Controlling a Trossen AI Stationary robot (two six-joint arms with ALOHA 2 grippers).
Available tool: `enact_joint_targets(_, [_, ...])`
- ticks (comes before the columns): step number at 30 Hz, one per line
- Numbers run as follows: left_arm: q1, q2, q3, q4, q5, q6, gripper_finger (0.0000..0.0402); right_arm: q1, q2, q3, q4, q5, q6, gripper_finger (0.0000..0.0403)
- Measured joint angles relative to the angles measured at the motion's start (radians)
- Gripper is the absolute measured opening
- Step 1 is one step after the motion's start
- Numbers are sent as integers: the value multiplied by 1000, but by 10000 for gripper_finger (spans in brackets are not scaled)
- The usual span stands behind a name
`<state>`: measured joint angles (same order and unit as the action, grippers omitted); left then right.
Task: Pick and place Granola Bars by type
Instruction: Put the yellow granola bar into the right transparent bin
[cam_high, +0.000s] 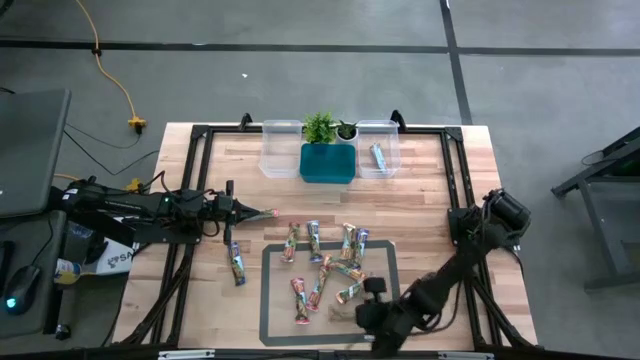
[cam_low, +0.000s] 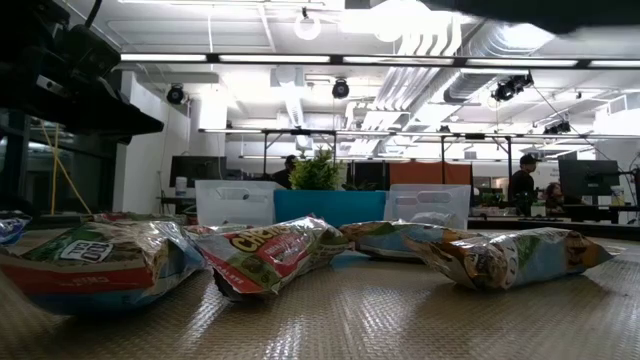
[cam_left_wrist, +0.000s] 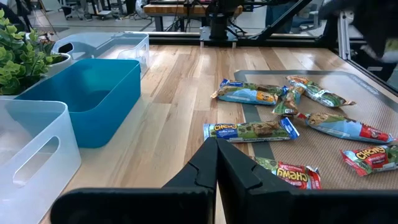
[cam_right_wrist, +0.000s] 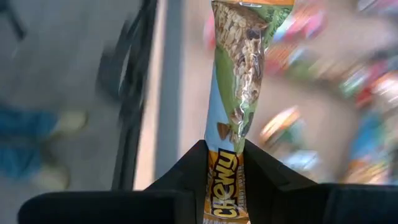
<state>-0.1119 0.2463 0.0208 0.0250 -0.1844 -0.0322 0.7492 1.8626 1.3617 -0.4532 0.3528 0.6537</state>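
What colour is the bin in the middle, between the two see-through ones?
The middle bin is teal blue, plain with no pattern; the left wrist view shows it best.

Bright overhead strip lighting, wrapper glare, heavily motion-blurred right wrist background.

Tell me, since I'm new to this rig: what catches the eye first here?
The scatter of shiny granola bars on the grey mat at the table's near middle stands out first. The right gripper pinches one granola bar by its end, over the table's near edge. At the far edge, a teal bin sits between two clear bins.
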Motion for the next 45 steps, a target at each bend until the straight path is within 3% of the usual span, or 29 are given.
enact_joint_targets(14, [0, 0, 0, 0, 0, 0, 1, -199, -3, 460, -89, 183, -274, 66])
enact_joint_targets(19, [0, 0, 0, 0, 0, 0, 1, -250, -3, 565, -88, 355, -367, 66])
enact_joint_targets(27, [0, 0, 0, 0, 0, 0, 1, -332, -3, 652, -89, 699, -573, 66])
enact_joint_targets(33, [0, 0, 0, 0, 0, 0, 1, -392, -3, 695, -88, 723, -618, 66])
enact_joint_targets(41, [0, 0, 0, 0, 0, 0, 1, -498, -3, 701, -92, 951, -599, 66])
enact_joint_targets(45, [0, 0, 0, 0, 0, 0, 1, -581, -10, 701, -172, 971, -502, 66])
